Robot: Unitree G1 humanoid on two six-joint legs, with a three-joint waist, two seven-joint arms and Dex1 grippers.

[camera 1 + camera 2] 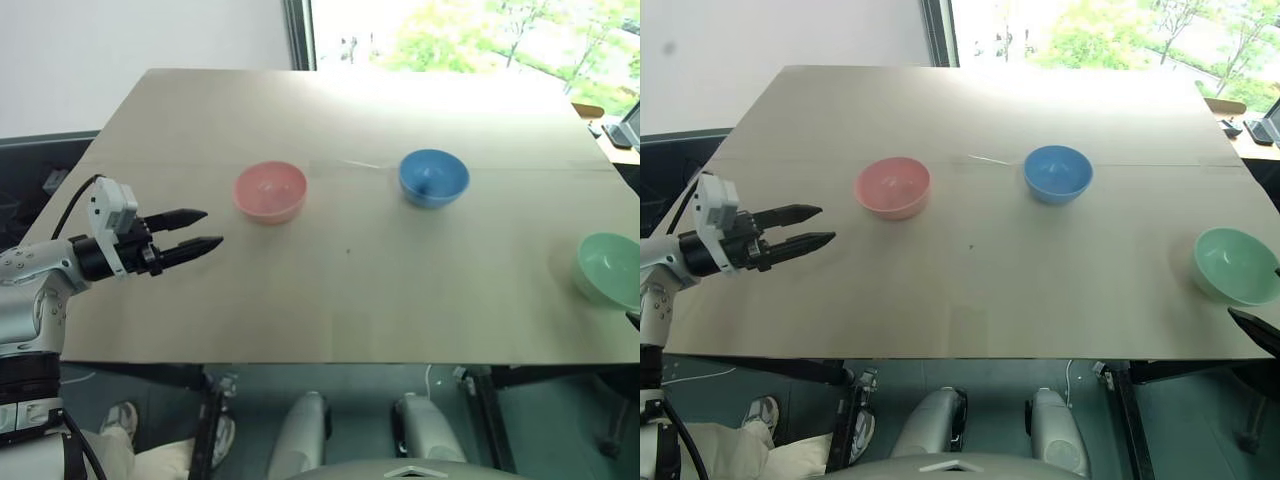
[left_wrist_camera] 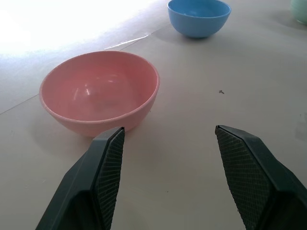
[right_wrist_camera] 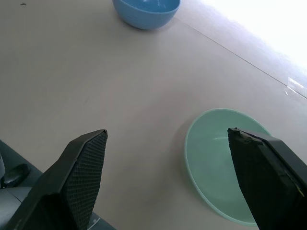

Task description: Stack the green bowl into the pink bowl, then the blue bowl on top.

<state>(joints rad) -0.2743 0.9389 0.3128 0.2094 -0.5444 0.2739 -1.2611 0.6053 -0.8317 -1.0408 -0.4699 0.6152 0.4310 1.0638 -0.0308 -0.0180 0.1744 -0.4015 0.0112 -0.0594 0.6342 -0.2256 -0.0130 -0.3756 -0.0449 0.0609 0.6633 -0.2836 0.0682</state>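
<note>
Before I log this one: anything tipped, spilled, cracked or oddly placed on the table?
Nothing stands out. The pink bowl, blue bowl and green bowl all sit upright, apart and empty on the table.

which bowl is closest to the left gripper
The pink bowl, just ahead of the open left gripper; the blue bowl and green bowl sit farther right.

A wide pale wooden table (image 1: 330,300) spreads under bright daylight. Beyond its far edge stands a plain white wall (image 1: 140,35) beside a dark-framed window (image 1: 480,35) showing sunlit green trees. Under the near edge lies greyish floor (image 1: 350,385).
</note>
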